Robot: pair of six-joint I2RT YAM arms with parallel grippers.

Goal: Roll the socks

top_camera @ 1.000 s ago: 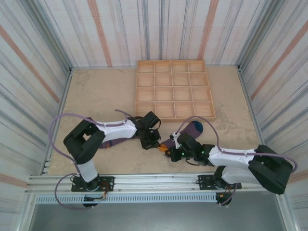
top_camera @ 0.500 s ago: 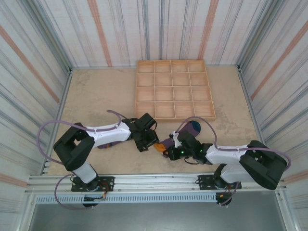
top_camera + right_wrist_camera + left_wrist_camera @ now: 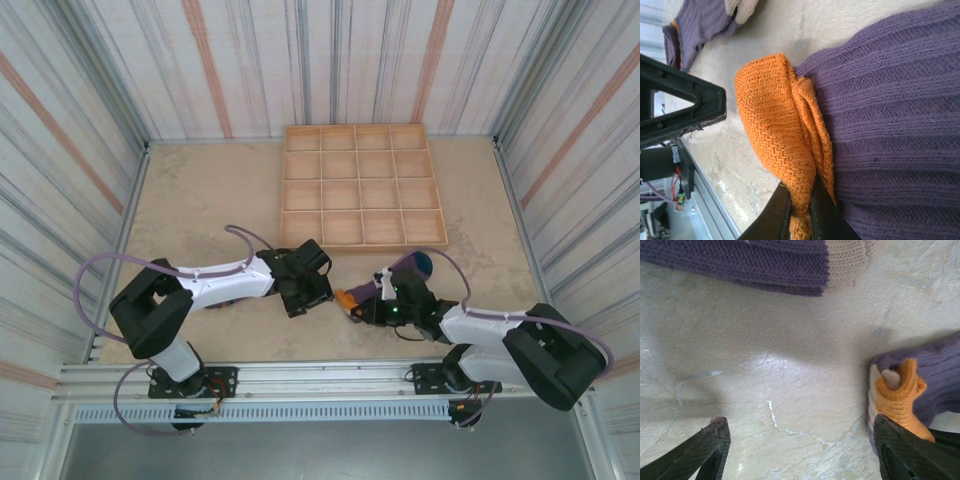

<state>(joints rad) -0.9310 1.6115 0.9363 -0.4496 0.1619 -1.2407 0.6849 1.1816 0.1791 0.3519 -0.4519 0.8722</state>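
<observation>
The sock with the orange cuff (image 3: 403,264) lies on the table (image 3: 200,200), near the front edge, between the two arms. Its teal toe points toward the wooden tray (image 3: 362,243). The orange cuff (image 3: 775,130) is folded over a little onto the purple part. The right gripper (image 3: 799,212) is pinched tight on that cuff, low down by the table. The left gripper (image 3: 800,445) sits just beside the cuff, with its fingers wide apart and nothing in them. The other sock (image 3: 740,260), purple with a pale cuff, lies near it, apart from the first one.

The roll looks like it has only just begun. To do it well, I think the right gripper should hold the cuff firmly and turn it over toward the toe, slow and low, so the roll comes out snug. The left gripper could press the purple part down so the sock does not slide. If the pinch slips, the cuff will flop open.
</observation>
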